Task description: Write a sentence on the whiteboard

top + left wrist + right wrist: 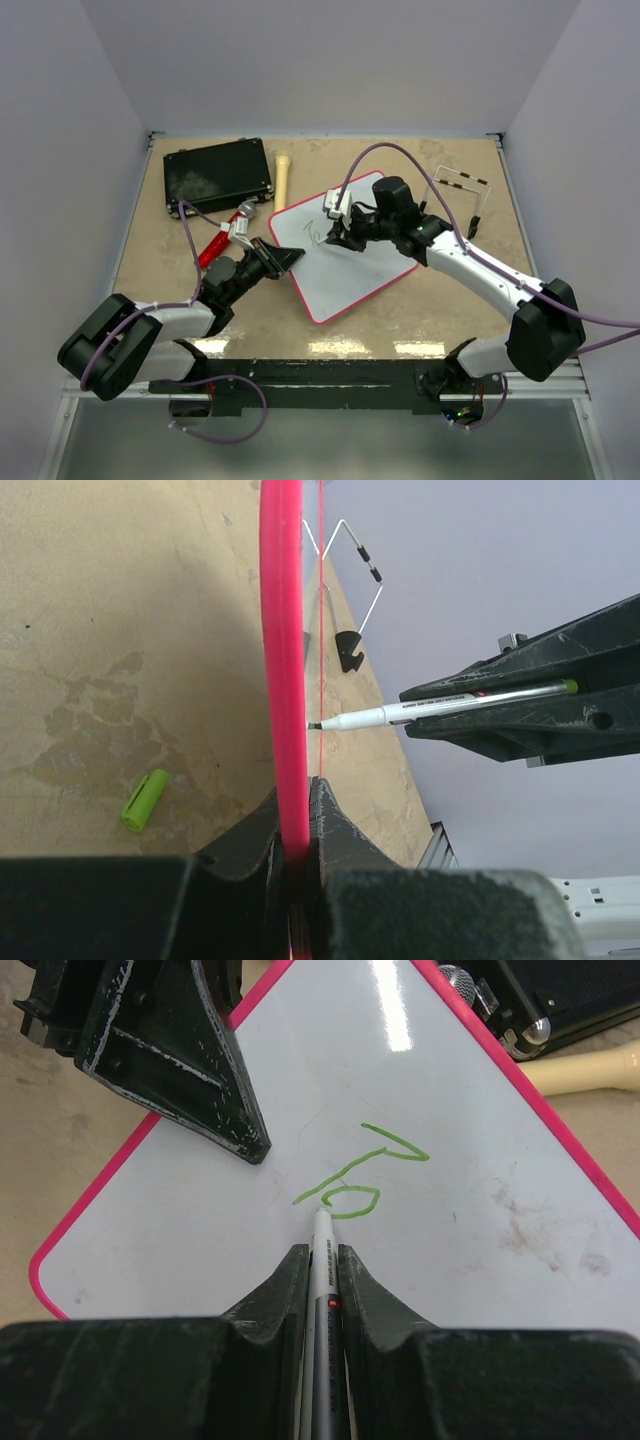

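The whiteboard (365, 270), white with a pink rim, is held tilted above the tan table. My left gripper (290, 258) is shut on its left edge; the left wrist view shows the rim (283, 660) edge-on between the jaws (297, 802). My right gripper (340, 235) is shut on a white marker (322, 1235), whose tip touches the board (480, 1160). The sentence (360, 1175) is only two green strokes reading "To", right at the tip. The marker also shows in the left wrist view (400, 713).
A black case (218, 175) lies at the back left, with a cream stick (283, 178) beside it. A red-handled microphone (215, 245) lies by my left arm. A wire stand (460, 190) is at the back right. A green cap (145, 800) lies on the table.
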Motion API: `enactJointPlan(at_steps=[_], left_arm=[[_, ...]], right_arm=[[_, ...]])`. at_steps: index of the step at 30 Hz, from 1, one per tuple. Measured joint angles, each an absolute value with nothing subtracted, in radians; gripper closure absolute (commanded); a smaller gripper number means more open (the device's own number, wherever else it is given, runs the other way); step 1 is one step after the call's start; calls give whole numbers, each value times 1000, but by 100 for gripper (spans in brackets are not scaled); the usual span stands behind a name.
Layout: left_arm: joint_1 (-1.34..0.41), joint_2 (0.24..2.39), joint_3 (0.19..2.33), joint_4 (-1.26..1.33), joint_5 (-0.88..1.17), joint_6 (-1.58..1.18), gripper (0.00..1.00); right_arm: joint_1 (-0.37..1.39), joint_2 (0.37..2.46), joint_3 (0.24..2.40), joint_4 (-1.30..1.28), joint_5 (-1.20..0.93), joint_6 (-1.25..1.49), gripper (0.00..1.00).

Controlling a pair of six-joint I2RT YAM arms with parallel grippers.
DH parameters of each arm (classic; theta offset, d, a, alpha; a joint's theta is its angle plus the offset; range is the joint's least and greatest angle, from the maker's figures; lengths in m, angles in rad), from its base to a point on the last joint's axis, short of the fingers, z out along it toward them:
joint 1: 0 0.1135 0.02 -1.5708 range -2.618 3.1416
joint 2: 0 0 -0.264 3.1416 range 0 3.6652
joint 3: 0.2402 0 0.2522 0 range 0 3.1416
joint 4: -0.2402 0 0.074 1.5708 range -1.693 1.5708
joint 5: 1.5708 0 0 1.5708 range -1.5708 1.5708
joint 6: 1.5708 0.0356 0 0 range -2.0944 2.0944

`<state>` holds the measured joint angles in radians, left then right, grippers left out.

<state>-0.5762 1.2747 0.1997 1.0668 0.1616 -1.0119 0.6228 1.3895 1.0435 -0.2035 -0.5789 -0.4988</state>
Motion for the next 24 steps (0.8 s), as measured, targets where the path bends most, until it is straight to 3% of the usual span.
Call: enactJointPlan(at_steps=[24], left_arm=[[-577,1279,199,1092,175,-1002,100]], right_arm=[[519,1366,1066,-130,-559,-376,100]])
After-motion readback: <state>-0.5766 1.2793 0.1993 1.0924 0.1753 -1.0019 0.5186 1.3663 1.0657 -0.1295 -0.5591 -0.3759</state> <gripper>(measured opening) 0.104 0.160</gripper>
